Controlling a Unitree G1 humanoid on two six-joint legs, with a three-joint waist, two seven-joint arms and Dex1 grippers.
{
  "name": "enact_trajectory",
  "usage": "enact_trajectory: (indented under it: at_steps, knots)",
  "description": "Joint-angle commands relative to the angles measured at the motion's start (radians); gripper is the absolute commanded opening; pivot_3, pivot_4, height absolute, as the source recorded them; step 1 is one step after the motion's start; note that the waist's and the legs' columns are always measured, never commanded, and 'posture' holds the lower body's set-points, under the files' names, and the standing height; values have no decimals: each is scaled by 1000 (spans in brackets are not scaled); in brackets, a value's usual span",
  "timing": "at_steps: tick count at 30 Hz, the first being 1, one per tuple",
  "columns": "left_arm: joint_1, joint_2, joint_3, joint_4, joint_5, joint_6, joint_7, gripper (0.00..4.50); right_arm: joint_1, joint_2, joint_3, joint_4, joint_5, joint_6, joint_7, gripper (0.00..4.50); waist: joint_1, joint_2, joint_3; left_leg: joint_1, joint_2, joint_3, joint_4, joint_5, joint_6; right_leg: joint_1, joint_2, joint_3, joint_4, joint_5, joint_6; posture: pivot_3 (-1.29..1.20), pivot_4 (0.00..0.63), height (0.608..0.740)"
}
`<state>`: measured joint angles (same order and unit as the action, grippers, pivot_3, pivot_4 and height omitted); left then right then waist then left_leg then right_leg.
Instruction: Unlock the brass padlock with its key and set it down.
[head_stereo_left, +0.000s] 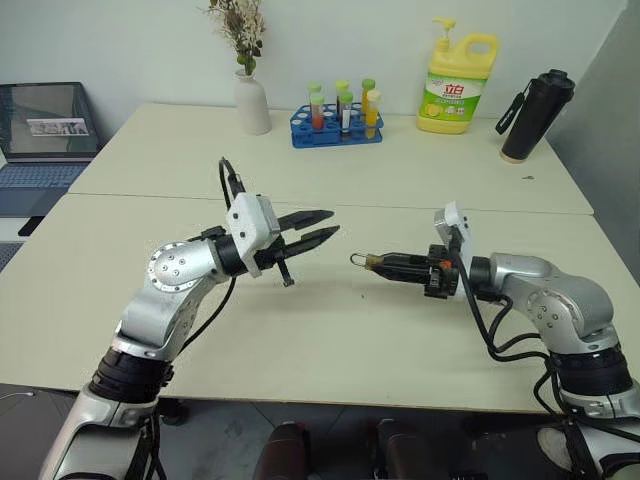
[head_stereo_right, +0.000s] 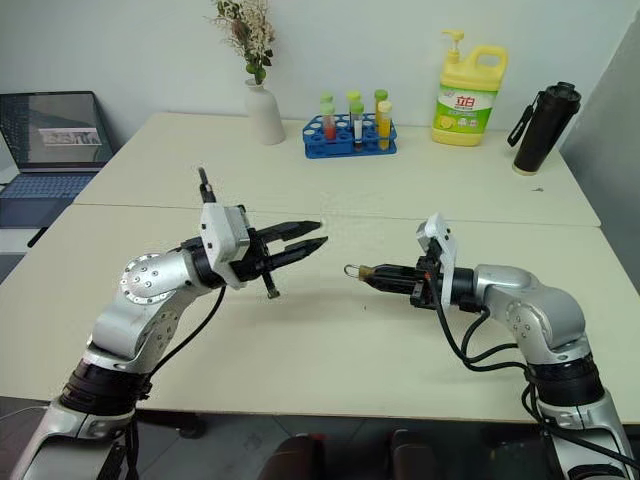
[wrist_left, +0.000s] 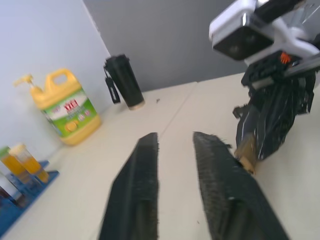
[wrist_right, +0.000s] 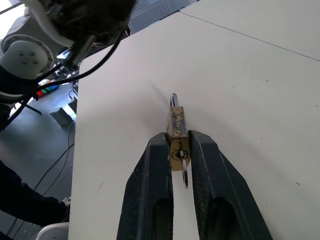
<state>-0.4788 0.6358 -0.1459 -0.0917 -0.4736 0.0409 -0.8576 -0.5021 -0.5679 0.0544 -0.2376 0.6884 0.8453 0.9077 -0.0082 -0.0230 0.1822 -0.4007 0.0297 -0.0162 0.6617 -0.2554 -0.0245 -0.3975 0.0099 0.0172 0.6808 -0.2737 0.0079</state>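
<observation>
A white vase (head_stereo_left: 252, 102) of dried flowers, a blue rack (head_stereo_left: 335, 130) of tubes, a yellow soap jug (head_stereo_left: 457, 83) and a black flask (head_stereo_left: 534, 115) stand along the far side of the table (head_stereo_left: 400, 180). A laptop (head_stereo_left: 42, 135) sits open off to the left.

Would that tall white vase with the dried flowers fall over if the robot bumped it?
Probably. The white vase is narrow and tall with the dried flowers rising above it, so it looks top-heavy. It seems ceramic, so it might crack.
</observation>
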Motion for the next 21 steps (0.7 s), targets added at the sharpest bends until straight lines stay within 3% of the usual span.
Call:
enact_trajectory:
  at_steps: [1, 13, 21]
  knots:
    - [-38, -31, 2, 72, 21, -8, -72, 0, -21, -2, -25, -58, 31, -11, 14, 147, 0, 0, 0, 0, 0, 0, 0, 0, 0, 0, 0, 0, 0, 0, 0, 0, 150, 740]
    - [-69, -150, -15, 168, 114, -38, -168, 0, -13, -5, -28, -86, 55, -2, 7, 147, 1, 0, 0, 0, 0, 0, 0, 0, 0, 0, 0, 1, 0, 0, 0, 0, 150, 740]
    - [-11, -139, -28, 39, 80, 71, -234, 0, -17, 3, -29, -75, 57, -1, -5, 147, 1, 0, 0, 0, 1, 0, 0, 0, 0, 0, 0, 1, 0, 0, 0, 0, 150, 740]
